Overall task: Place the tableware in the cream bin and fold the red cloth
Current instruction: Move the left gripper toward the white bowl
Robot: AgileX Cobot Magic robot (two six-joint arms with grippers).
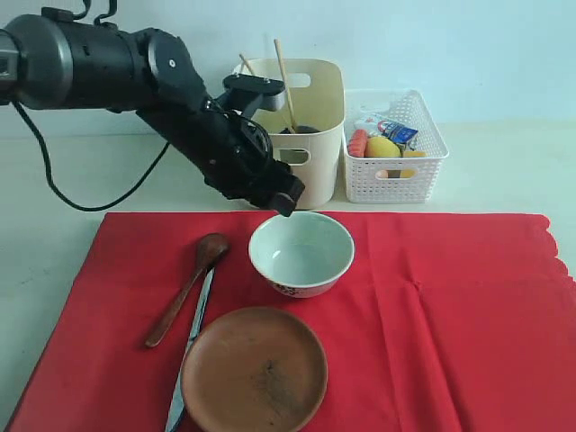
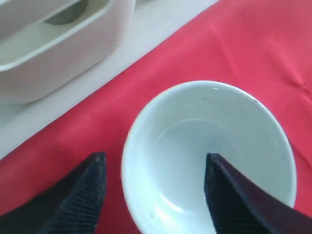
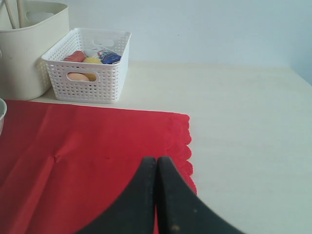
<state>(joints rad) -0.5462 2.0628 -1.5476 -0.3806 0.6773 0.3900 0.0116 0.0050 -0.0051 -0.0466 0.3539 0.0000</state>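
The white bowl (image 1: 301, 253) (image 2: 209, 156) stands upright on the red cloth (image 1: 432, 315) (image 2: 253, 44) (image 3: 87, 146). My left gripper (image 1: 286, 205) (image 2: 153, 158) hovers open just above the bowl's far-left rim, one finger over the cloth and the other over the bowl's inside. A brown plate (image 1: 254, 369), a dark wooden spoon (image 1: 188, 287) and a silver knife (image 1: 191, 346) lie on the cloth near the front left. The cream bin (image 1: 306, 126) (image 2: 53, 44) (image 3: 24, 48) holds chopsticks (image 1: 284, 83). My right gripper (image 3: 156, 161) is shut and empty above the cloth's scalloped edge.
A white perforated basket (image 1: 396, 171) (image 3: 90, 83) with a lemon, a sausage and a small carton stands right of the cream bin. Pale tabletop (image 3: 253, 126) lies right of the cloth. The left arm's black cable (image 1: 81, 202) hangs over the table at the left.
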